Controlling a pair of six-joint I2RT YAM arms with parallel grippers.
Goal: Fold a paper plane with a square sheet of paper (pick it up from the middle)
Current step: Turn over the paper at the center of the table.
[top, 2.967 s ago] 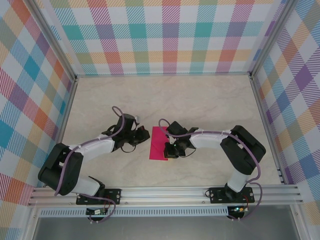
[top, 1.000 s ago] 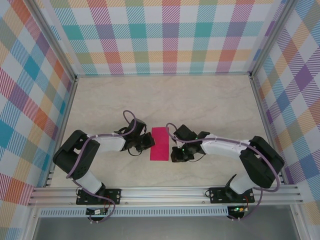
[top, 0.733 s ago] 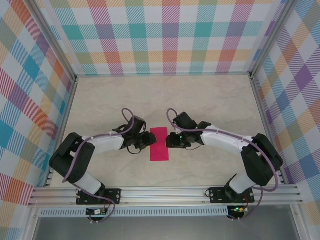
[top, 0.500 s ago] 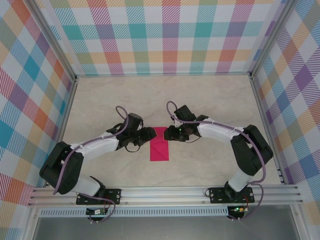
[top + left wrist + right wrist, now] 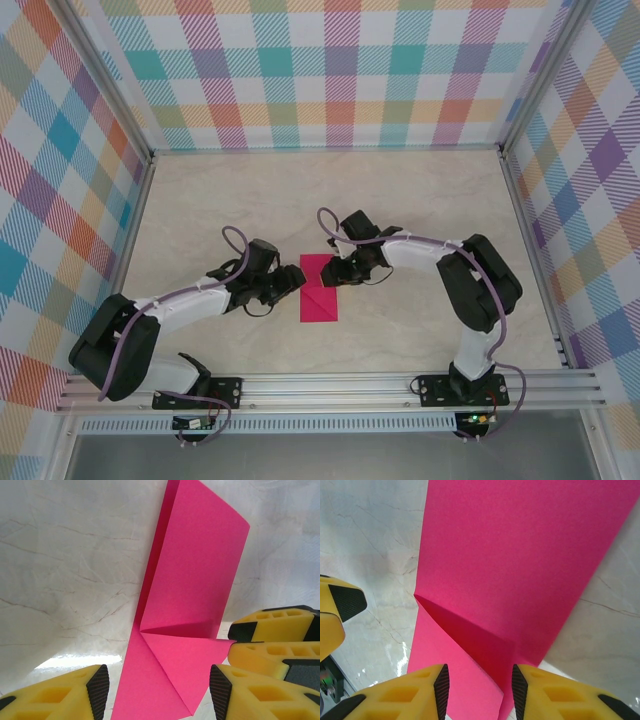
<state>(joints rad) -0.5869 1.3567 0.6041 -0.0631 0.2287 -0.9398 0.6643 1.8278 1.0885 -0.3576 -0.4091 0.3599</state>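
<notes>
I have the folded magenta paper (image 5: 320, 292) lying flat on the marbled table (image 5: 420, 210). It is a narrow rectangle with one corner turned down into a triangular flap at its near end. My left gripper (image 5: 291, 283) sits at the sheet's left edge with its jaws apart. In the left wrist view, the flapped end lies between its black pads (image 5: 98, 690). My right gripper (image 5: 336, 271) is at the right edge, near the middle, jaws also apart, straddling the flap. Whether its pads (image 5: 441, 686) actually touch the paper, I can't quite tell.
</notes>
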